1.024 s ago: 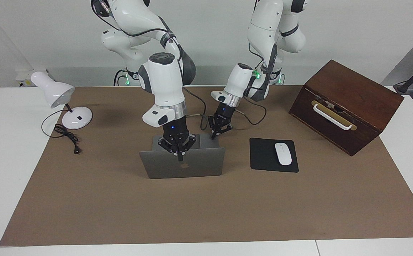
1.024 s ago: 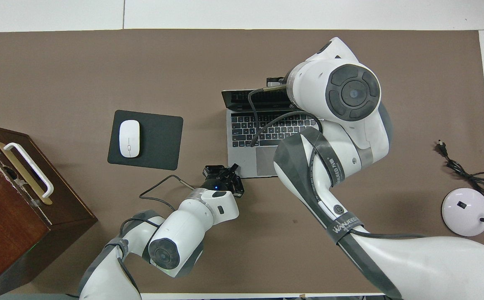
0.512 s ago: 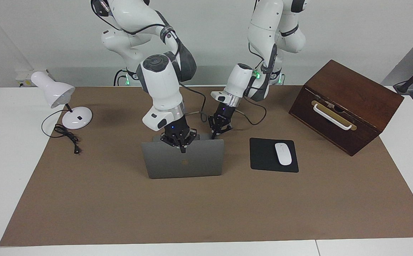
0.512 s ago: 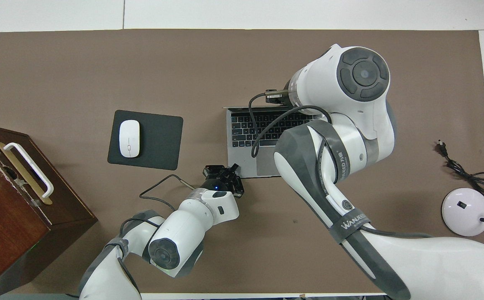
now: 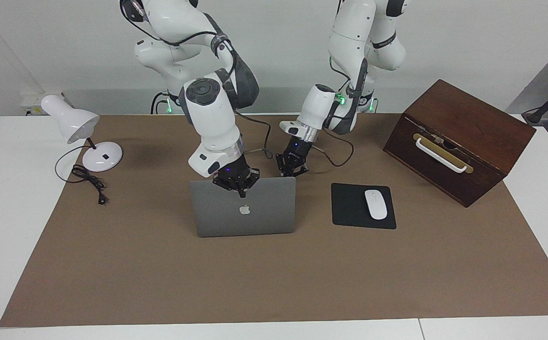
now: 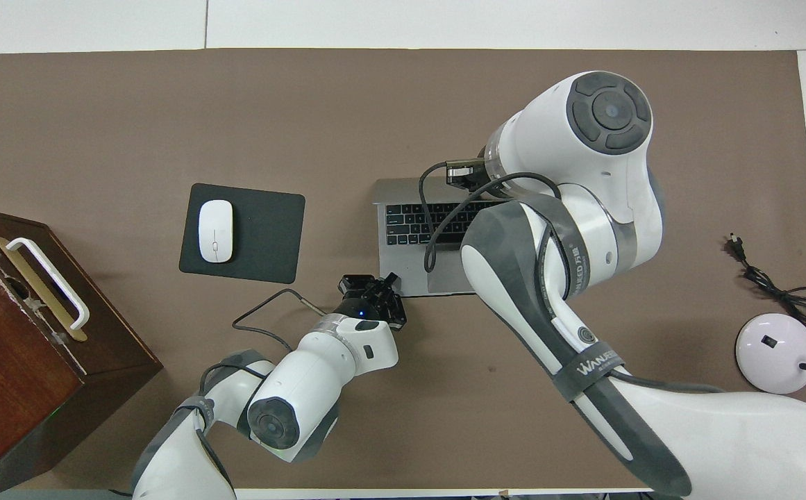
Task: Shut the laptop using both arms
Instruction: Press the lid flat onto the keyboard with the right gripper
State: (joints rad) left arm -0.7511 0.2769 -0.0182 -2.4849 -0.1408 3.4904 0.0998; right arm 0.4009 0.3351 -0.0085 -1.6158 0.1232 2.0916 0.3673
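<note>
**Operator:** Since the earlier frame, what has moved?

**Technician:** We record that the lid of the laptop (image 5: 244, 208) has swung toward the robots: more of its outer face with the white logo shows in the facing view now, and in the overhead view fewer key rows stay uncovered. The right gripper (image 5: 236, 183) has travelled with the lid's top edge. The left gripper (image 5: 290, 166) has not shifted.

**Operator:** State of each claw?

**Technician:** We read both as closed, fingertips together, holding nothing. The right gripper rests at the top edge of the lid, near its middle. The left gripper (image 6: 373, 305) sits at the corner of the laptop base nearest the robots, toward the left arm's end; we cannot tell whether it touches the base.

**Operator:** Location of the laptop?

**Technician:** We find the laptop (image 6: 409, 229) partly open on the brown mat (image 5: 274, 274), about mid-table. Beside it, toward the left arm's end, lies the black mouse pad (image 5: 349, 208) with the white mouse (image 5: 375, 204) on it. The wooden box (image 5: 458, 139) stands farther toward that end. The white desk lamp (image 5: 82, 137) stands at the right arm's end.
</note>
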